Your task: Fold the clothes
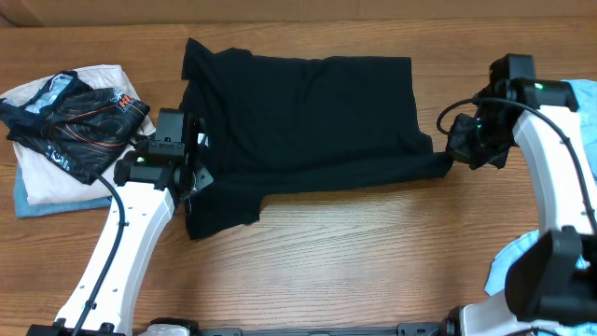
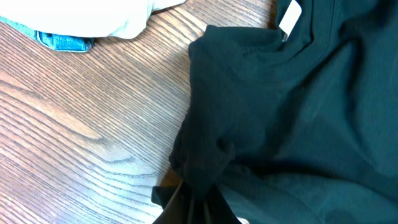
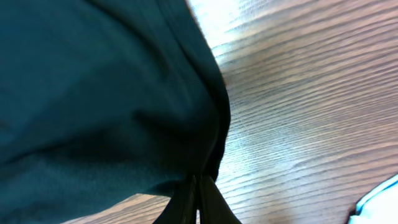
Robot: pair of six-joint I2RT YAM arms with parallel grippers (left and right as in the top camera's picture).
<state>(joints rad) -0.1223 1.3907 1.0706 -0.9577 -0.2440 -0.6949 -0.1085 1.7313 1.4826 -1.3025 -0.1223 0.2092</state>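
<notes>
A black T-shirt lies spread across the middle of the wooden table, partly folded, with a sleeve hanging toward the front left. My left gripper is shut on the shirt's left edge near the collar; the wrist view shows bunched black cloth between the fingers and a white label. My right gripper is shut on the shirt's right hem corner; its wrist view shows the fingers pinching the cloth edge.
A pile of clothes sits at the far left: a dark patterned garment on white cloth and a blue piece. A light blue garment lies at the right front.
</notes>
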